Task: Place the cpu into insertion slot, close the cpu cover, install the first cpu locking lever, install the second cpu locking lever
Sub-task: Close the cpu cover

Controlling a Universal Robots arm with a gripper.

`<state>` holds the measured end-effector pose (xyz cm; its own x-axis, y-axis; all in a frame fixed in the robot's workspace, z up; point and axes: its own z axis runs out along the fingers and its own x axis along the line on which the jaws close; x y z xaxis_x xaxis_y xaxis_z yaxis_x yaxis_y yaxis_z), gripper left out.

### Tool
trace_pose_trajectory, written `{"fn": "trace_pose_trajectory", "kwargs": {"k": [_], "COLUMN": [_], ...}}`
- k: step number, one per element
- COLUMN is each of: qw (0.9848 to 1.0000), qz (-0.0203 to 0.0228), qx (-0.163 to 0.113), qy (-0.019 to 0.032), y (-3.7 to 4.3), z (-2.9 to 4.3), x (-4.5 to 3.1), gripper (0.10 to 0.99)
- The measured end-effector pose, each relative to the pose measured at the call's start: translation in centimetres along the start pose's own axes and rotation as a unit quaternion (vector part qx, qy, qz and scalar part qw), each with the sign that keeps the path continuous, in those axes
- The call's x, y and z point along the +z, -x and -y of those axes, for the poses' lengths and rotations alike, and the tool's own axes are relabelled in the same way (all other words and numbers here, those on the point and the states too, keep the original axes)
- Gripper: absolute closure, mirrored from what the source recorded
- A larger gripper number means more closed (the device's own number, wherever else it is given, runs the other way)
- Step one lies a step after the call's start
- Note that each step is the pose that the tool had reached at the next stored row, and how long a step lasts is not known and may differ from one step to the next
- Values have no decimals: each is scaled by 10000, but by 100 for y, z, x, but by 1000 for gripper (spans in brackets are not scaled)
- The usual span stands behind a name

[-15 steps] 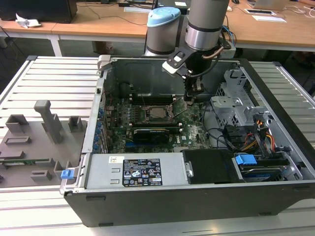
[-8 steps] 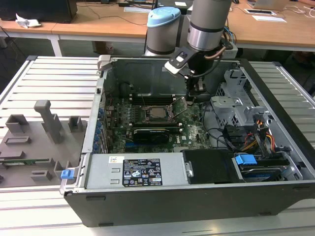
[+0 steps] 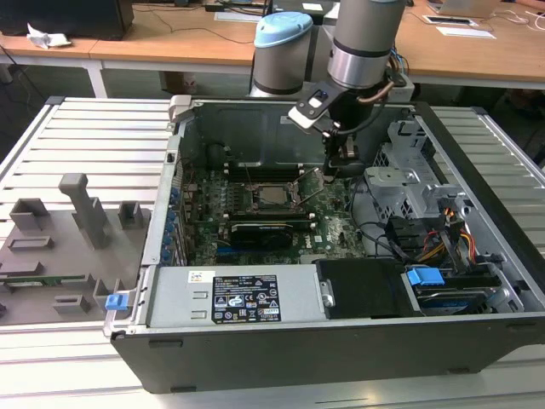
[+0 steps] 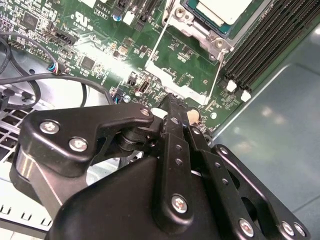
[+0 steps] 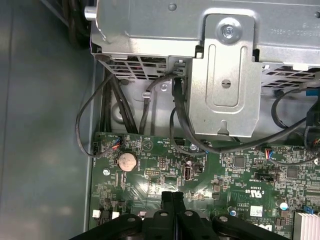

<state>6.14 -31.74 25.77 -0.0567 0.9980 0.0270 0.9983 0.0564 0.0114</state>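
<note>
The picture edge cuts off part of the chip [image 4: 223,9] in the second wrist view. It sits in its square slot [image 4: 226,28]. In the exterior view the gripper [image 3: 345,164] hangs near it, on the exterior view's right, not touching. Its 2 fingers [image 5: 167,201] are pressed together, holding nothing.

Robotics lab or workshop, I'd say: my arm [image 3: 366,43] works over an open PC case [image 3: 341,358] on a slotted alu table [image 3: 94,136]. Grey jigs [image 3: 85,209] sit near the table's edge at the exterior view's left. Office desks [image 3: 170,43] w/ papers [image 3: 464,31] stand behind its far edge.
</note>
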Motion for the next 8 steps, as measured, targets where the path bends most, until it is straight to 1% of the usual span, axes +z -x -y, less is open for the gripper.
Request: {"fn": "trace_pose_trajectory", "kwargs": {"k": [4, 5, 8], "qw": [10000, 10000, 10000], "qz": [1, 0, -1], "qx": [1, 1, 1], "qy": [-10, -14, -23], "y": [0, -1, -2], "z": [-24, -41, -46], "x": [10, 15, 48], "gripper": [980, 980, 980]}}
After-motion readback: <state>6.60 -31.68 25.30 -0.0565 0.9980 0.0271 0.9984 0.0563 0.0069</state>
